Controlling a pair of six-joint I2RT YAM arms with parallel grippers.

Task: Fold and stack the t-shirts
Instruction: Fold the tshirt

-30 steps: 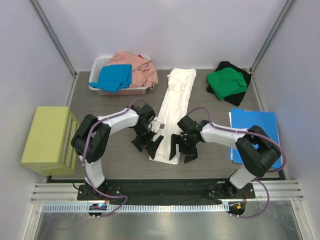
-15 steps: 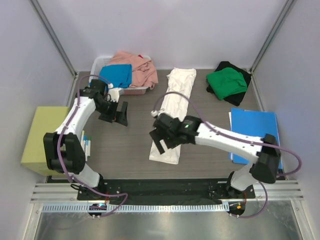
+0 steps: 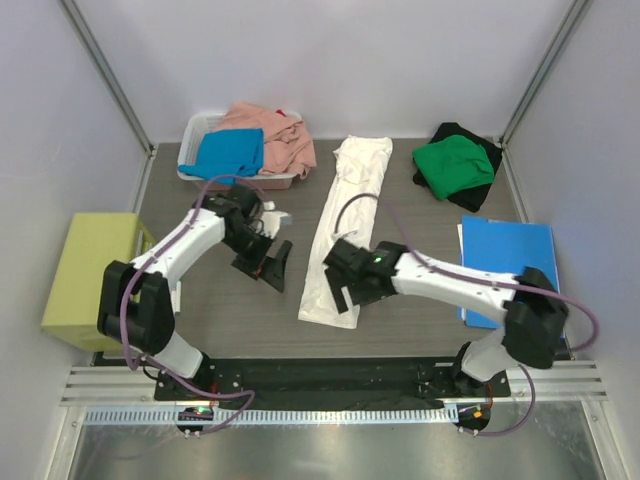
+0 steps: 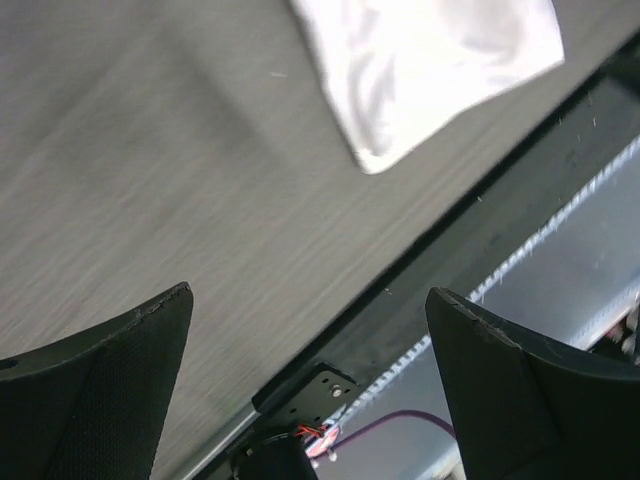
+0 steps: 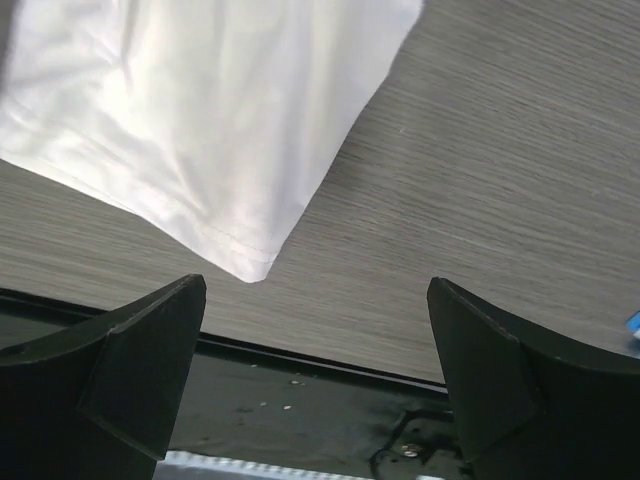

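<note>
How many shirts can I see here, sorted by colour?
white t-shirt: 1
green t-shirt: 1
black t-shirt: 1
bright blue t-shirt: 1
salmon pink t-shirt: 1
Total: 5

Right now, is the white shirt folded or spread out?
Folded: the white shirt lies as a long narrow strip, no sleeves showing.

Grey wood-grain table (image 3: pixel 230 315), walled on three sides by pale panels.
White plastic basket (image 3: pixel 192 140) in the far-left corner.
Flat blue folder (image 3: pixel 505 245) near the right edge, lying square to it, a white sheet edge showing along its left side.
Yellow-green box (image 3: pixel 95 275) on the table, at its left edge.
Black strip (image 3: pixel 320 372) along the near edge, then an aluminium rail (image 3: pixel 330 386) and a dull steel sheet (image 3: pixel 320 450).
</note>
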